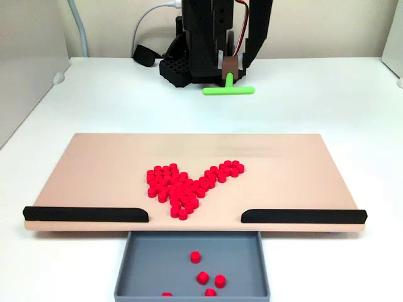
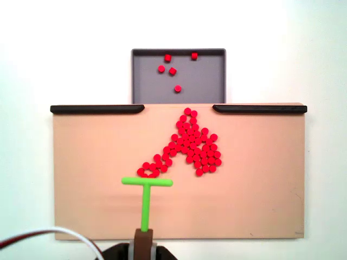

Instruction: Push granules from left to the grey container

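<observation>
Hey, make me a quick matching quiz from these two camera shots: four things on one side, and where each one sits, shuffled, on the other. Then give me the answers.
Things:
1. green T-shaped pusher
2. main pile of red granules
3. grey container
4. black strips

Places:
A. along the board's edge, either side of the gap
B. held in the end effector, crossbar just short of the pile
C. on the tan board, in front of the gap
D. beyond the gap, with five loose granules inside

Pairs: 1-B, 2-C, 3-D, 4-A
</observation>
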Available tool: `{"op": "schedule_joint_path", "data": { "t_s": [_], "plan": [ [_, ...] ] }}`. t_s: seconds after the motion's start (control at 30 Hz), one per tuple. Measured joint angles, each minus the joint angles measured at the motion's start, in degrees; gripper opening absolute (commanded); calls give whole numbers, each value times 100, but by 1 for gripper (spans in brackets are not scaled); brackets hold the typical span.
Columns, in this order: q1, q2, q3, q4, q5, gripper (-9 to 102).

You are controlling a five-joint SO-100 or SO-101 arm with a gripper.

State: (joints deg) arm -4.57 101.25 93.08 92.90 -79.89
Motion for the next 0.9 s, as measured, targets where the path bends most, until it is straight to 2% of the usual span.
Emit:
{"op": "schedule_joint_path", "data": {
  "t_s": [0.17,0.9],
  "plan": [
    [62,334,308,0,-255,0],
    [123,272,378,-9,-255,0]
  ]
}}
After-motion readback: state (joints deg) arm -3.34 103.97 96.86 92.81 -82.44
